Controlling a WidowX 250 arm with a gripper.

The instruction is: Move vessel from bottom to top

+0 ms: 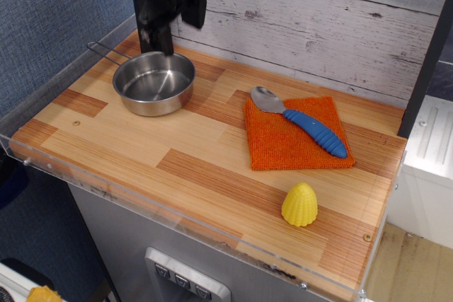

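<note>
The vessel (154,83) is a round, shallow, shiny steel pan with a thin wire handle pointing to the upper left. It rests on the wooden table top (212,175) near the back left corner. My black gripper (175,25) hangs above the pan's far rim, clear of it. Its two fingers are spread apart and hold nothing.
An orange cloth (296,133) lies right of centre with a blue-handled spoon (301,120) on it. A yellow corn-shaped toy (300,204) stands near the front right. A clear plastic lip runs along the table's left and front edges. A grey plank wall stands behind.
</note>
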